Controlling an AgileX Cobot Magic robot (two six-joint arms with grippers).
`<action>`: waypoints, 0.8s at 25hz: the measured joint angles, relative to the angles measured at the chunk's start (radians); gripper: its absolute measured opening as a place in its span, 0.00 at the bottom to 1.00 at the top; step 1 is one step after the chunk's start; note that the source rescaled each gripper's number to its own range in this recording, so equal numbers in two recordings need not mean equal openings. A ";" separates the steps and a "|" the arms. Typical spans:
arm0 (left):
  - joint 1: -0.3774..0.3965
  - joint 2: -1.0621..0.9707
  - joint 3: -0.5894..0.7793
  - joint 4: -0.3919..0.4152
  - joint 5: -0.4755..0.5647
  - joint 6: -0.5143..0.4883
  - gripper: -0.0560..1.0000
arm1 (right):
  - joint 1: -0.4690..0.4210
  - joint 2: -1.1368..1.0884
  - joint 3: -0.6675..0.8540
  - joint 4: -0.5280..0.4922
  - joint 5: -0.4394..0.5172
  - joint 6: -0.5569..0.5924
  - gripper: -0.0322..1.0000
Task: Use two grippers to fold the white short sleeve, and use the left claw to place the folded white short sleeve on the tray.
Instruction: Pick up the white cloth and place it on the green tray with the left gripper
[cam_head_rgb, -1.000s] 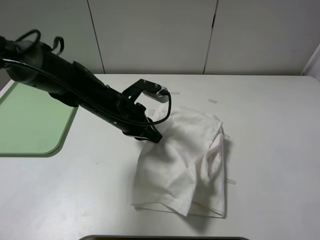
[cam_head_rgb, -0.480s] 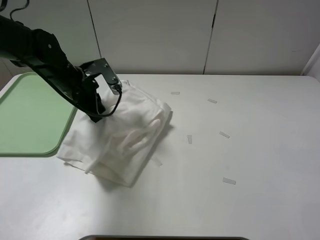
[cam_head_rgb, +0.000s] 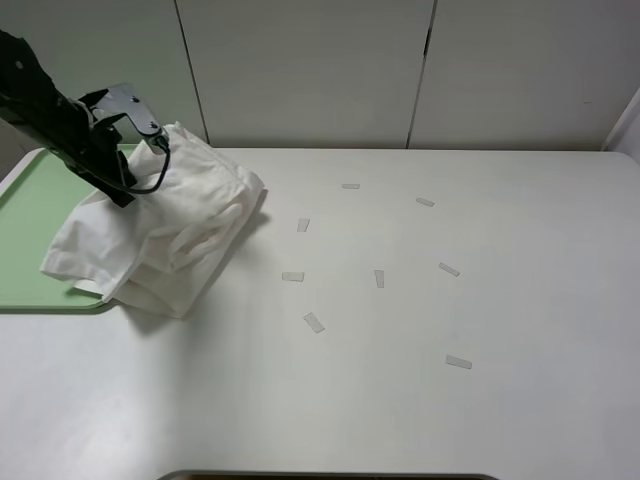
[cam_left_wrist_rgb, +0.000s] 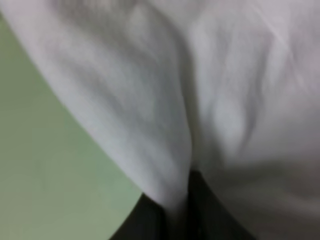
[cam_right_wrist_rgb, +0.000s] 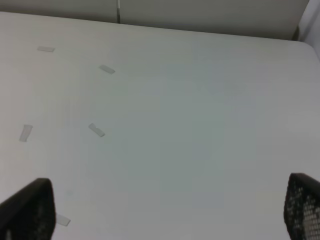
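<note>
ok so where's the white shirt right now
In the exterior high view the white short sleeve hangs bunched from the left claw at far left, straddling the tray's right edge.

White short sleeve (cam_left_wrist_rgb: 220, 100) apparently hides left claw's jaws

Left claw (cam_head_rgb: 128, 190) at the high view's far left, black arm slanting down from the upper left corner, jaws clamped on the white short sleeve (cam_head_rgb: 170, 225). Right gripper (cam_right_wrist_rgb: 165, 210) spread wide, only its two dark fingertips (cam_right_wrist_rgb: 27, 210) visible in the wrist view.
</note>
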 joint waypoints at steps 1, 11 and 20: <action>0.022 0.000 -0.001 0.009 -0.005 0.000 0.10 | 0.000 0.000 0.000 0.000 0.000 0.000 1.00; 0.220 0.000 -0.002 0.051 -0.050 -0.004 0.10 | 0.000 0.000 0.000 0.000 0.000 0.000 1.00; 0.335 0.000 -0.002 0.054 -0.090 0.007 0.09 | 0.000 0.000 0.000 0.000 0.000 0.000 1.00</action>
